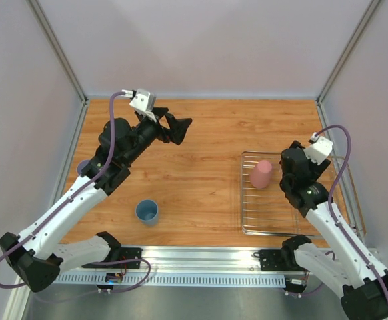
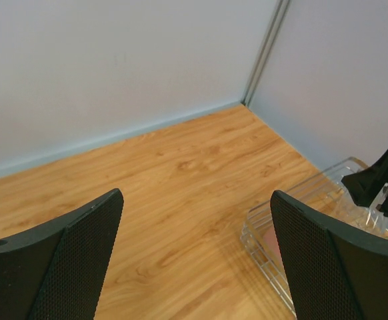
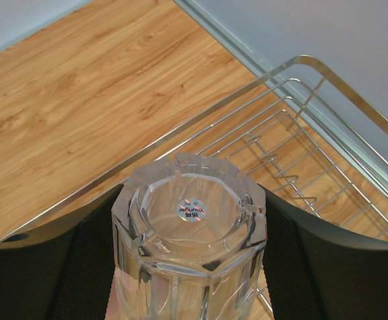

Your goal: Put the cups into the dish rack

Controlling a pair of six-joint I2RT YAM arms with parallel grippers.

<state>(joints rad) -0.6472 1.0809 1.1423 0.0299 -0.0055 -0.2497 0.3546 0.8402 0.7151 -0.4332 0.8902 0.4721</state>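
Observation:
A clear glass tumbler (image 3: 191, 230) is upside down, its stickered base toward the camera, with my right gripper (image 3: 191, 220) shut on its sides. It hangs over the silver wire dish rack (image 3: 294, 67). From above, the right wrist hides the tumbler. A pink cup (image 1: 261, 173) stands inverted in the dish rack (image 1: 242, 200), just left of the right arm. A blue cup (image 1: 147, 212) stands mouth up on the wood. A lavender cup (image 1: 82, 167) peeks out from behind the left arm. My left gripper (image 1: 179, 130) is open and empty, raised over the back of the table.
Grey walls with metal posts close in the wooden table on three sides. An aluminium rail (image 1: 201, 257) runs along the near edge by the arm bases. In the left wrist view the rack's corner (image 2: 261, 233) shows beside my right finger (image 2: 334, 267).

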